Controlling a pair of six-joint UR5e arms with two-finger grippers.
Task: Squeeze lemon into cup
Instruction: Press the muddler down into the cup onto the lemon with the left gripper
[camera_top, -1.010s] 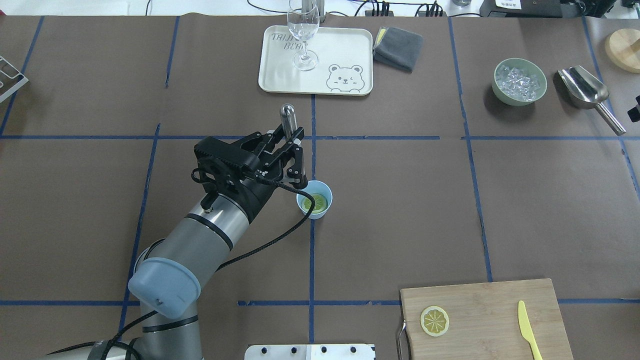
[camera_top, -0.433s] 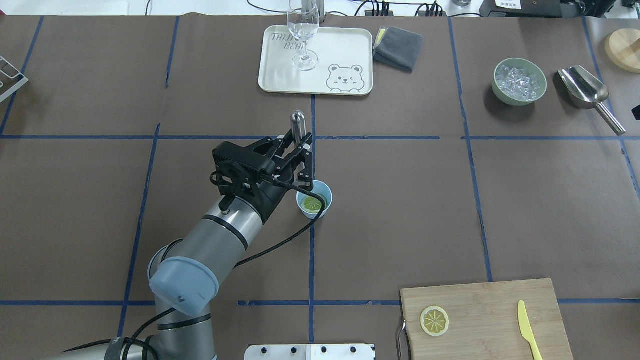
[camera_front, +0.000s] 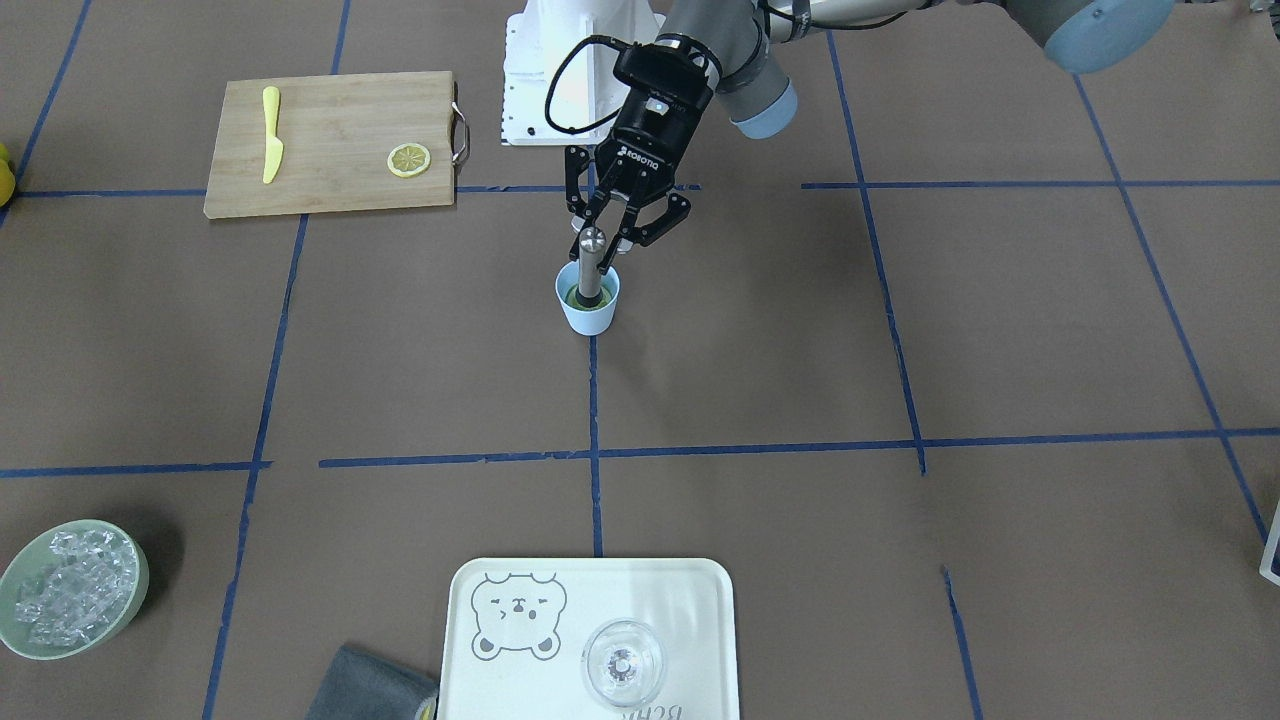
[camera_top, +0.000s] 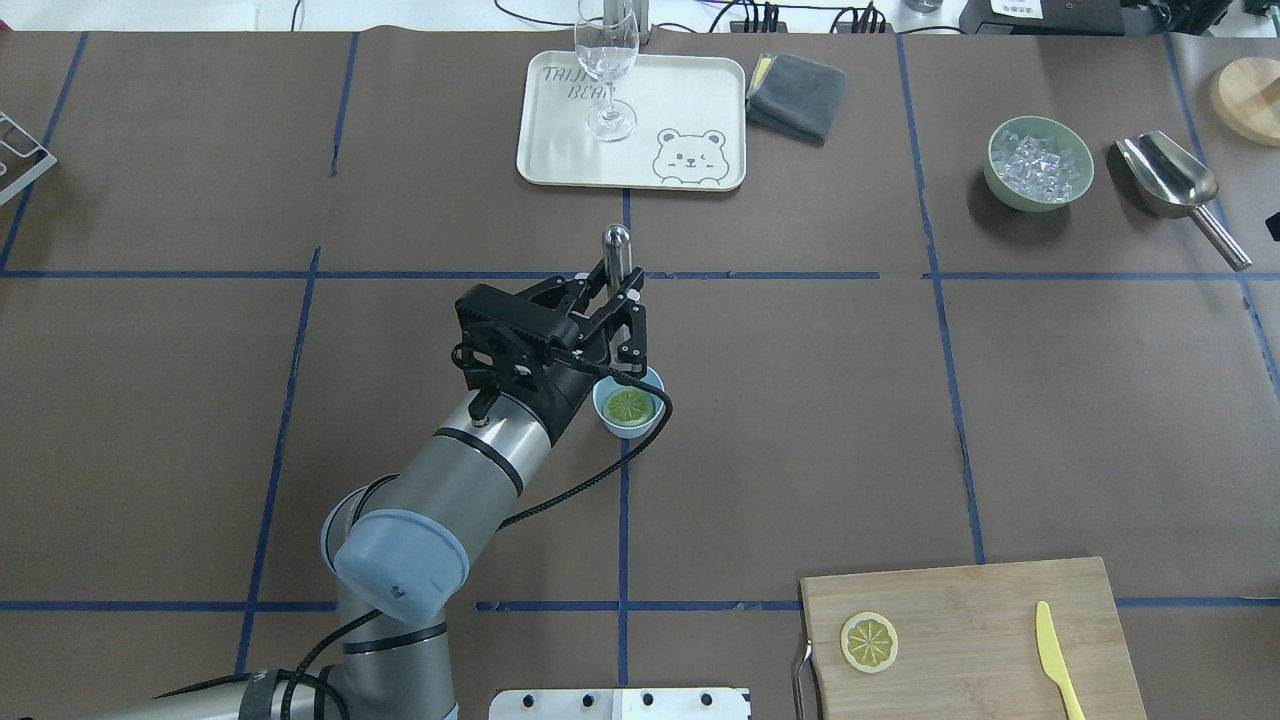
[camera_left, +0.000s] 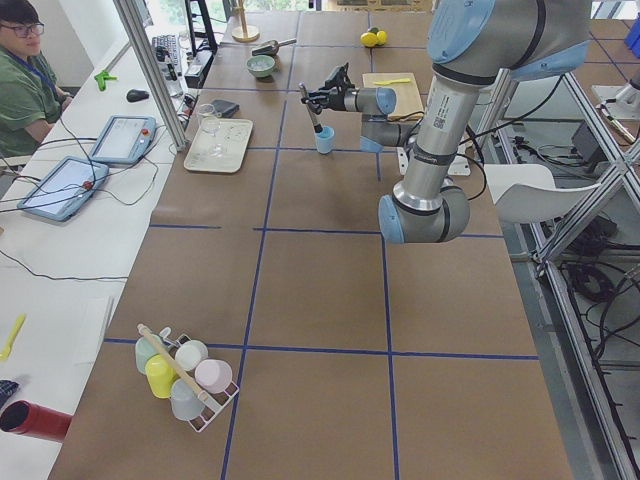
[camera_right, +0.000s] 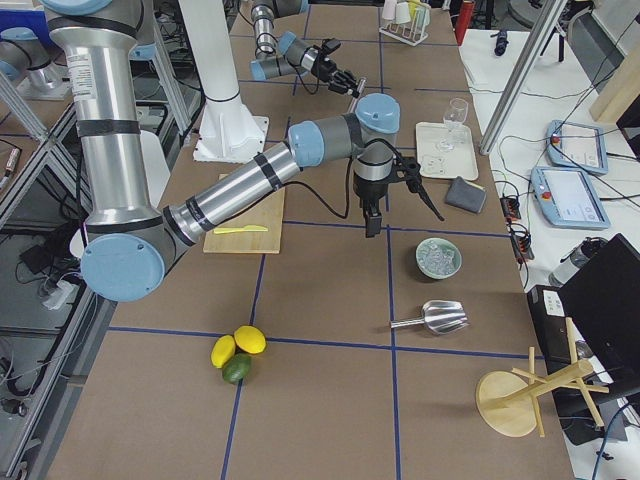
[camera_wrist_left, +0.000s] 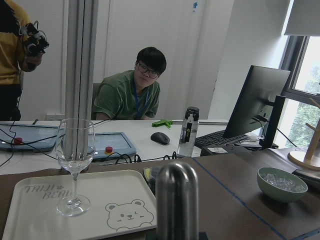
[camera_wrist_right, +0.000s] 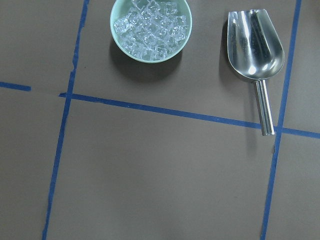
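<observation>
A light-blue cup (camera_top: 645, 381) (camera_front: 587, 315) stands mid-table with a lemon slice (camera_top: 630, 405) lying flat inside it. My left gripper (camera_top: 625, 318) (camera_front: 603, 245) is shut on an upright metal rod (camera_top: 617, 245) (camera_front: 590, 270) just over the cup's far rim. In the front view the rod's lower end reaches into the cup's mouth; I cannot tell if it touches the slice. The rod's top shows at the bottom of the left wrist view (camera_wrist_left: 176, 200). My right gripper (camera_right: 372, 222) hangs above the table near the ice bowl; it is open.
A twin lemon slice (camera_top: 868, 641) and yellow knife (camera_top: 1050, 650) lie on a wooden board (camera_top: 980, 600). A wine glass (camera_top: 606, 70) stands on a white tray (camera_top: 690, 100). A grey cloth (camera_top: 795, 95), green ice bowl (camera_top: 1038, 163) and metal scoop (camera_top: 1175, 185) sit at the back.
My left arm has moved right and toward the cup with the rod in its grip; the gripper now overlaps the cup's far rim. The cup and slice stayed put.
</observation>
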